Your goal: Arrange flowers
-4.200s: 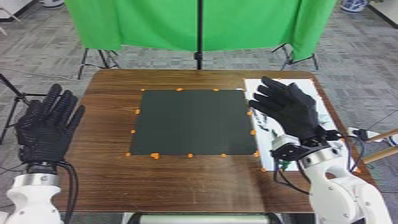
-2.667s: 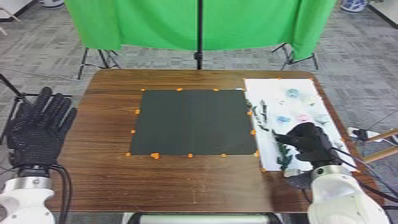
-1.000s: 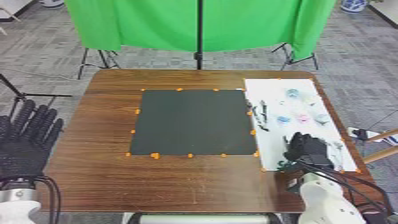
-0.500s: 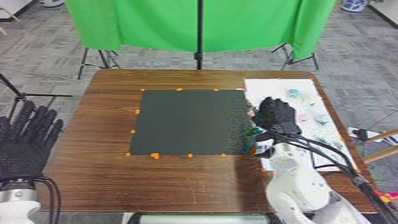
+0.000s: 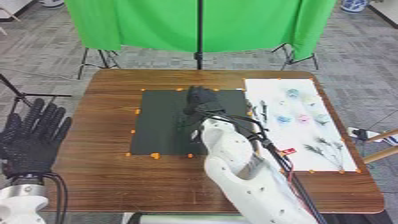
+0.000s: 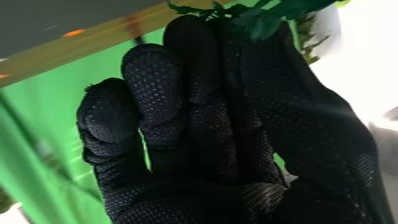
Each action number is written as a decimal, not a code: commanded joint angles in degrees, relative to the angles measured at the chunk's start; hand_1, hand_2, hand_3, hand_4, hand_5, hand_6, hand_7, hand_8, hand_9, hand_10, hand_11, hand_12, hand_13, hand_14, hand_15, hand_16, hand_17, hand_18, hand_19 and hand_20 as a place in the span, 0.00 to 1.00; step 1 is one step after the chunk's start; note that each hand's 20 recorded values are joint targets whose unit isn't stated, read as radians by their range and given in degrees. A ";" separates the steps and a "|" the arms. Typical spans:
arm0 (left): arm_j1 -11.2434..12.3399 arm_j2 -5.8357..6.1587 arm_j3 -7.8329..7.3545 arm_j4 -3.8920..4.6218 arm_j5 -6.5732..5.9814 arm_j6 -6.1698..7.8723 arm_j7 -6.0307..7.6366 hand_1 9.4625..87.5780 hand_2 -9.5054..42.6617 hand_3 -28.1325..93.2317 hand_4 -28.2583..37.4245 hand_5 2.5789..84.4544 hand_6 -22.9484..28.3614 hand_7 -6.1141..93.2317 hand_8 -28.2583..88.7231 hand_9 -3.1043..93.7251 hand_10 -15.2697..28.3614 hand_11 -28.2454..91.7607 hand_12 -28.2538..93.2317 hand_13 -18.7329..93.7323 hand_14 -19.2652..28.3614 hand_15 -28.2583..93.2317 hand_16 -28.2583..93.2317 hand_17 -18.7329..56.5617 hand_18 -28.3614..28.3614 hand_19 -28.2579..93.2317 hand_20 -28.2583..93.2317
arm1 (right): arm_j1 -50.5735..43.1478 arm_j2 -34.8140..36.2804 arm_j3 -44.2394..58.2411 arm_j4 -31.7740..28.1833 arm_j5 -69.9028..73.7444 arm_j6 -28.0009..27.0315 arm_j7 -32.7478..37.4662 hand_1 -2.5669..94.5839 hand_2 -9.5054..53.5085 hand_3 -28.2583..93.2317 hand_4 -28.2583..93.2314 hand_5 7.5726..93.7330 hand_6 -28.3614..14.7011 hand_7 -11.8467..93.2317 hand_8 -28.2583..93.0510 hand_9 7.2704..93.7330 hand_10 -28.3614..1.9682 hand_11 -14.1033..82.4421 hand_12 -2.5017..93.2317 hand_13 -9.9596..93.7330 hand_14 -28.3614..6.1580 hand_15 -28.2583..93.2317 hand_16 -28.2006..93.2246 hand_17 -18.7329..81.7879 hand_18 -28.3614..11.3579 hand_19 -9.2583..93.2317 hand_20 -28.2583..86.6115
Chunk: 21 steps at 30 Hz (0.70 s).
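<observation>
My right hand is over the far right part of the dark mat, its fingers and thumb closed on a green leafy sprig. In the right wrist view the sprig's leaves stick out at the fingertips of my right hand. Beyond the mat's right edge, a white sheet carries blue flowers, a pink flower, a pale greenish flower and thin grey-green sprigs. Dark narrow leaves lie along its left side. My left hand is open, off the table's left side.
Orange markers surround the mat on the brown table. Behind the table hang a green curtain and a black pole. My right forearm crosses the near right part of the table.
My right hand took up the leafy sprig from the white sheet's near left corner, then carried it left and away over the mat. My left hand shifted slightly.
</observation>
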 commanded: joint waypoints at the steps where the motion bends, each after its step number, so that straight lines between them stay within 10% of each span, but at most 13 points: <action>1: 11.33 -3.08 -2.89 -4.92 -0.59 -7.04 1.25 0.21 0.42 0.82 0.00 0.45 0.54 0.14 0.16 0.40 0.60 0.33 0.29 0.41 0.59 0.35 0.18 0.26 0.66 0.36 0.33 | 5.44 5.89 -22.02 -6.75 1.91 4.32 15.77 0.68 0.00 0.87 0.00 0.85 0.63 0.47 0.41 0.97 0.57 0.28 0.56 0.85 0.61 0.62 0.68 0.60 0.04 0.97 0.56; 6: 0.26 1.18 1.59 -0.30 -0.47 -0.32 -0.38 0.21 0.42 0.82 0.00 0.45 0.54 0.14 0.16 0.40 0.60 0.32 0.29 0.41 0.58 0.34 0.18 0.26 0.65 0.36 0.33 | 0.61 -3.22 -12.61 5.21 -7.10 1.14 3.28 0.69 0.00 0.87 0.00 0.86 0.62 0.46 0.42 0.97 0.54 0.28 0.56 0.83 0.57 0.64 0.69 0.60 0.03 0.97 0.57; 9: -2.69 2.29 3.21 1.34 -0.49 0.81 -0.05 0.21 0.42 0.82 0.00 0.44 0.54 0.14 0.16 0.40 0.59 0.32 0.29 0.41 0.57 0.34 0.18 0.26 0.65 0.36 0.33 | -0.60 -6.91 -8.85 9.26 -9.69 0.49 0.54 0.70 0.00 0.86 0.01 0.86 0.61 0.46 0.42 0.96 0.53 0.29 0.56 0.82 0.55 0.65 0.68 0.59 0.04 0.97 0.57; 21: -4.42 2.62 4.58 2.52 -1.19 1.21 1.14 0.21 0.43 0.82 0.00 0.44 0.53 0.14 0.16 0.39 0.58 0.32 0.30 0.41 0.57 0.33 0.19 0.27 0.65 0.35 0.33 | -1.71 -11.77 -3.68 15.25 -16.22 -1.38 -3.05 0.73 0.00 0.81 0.03 0.84 0.60 0.46 0.42 0.94 0.52 0.30 0.56 0.81 0.54 0.67 0.67 0.58 0.04 0.97 0.57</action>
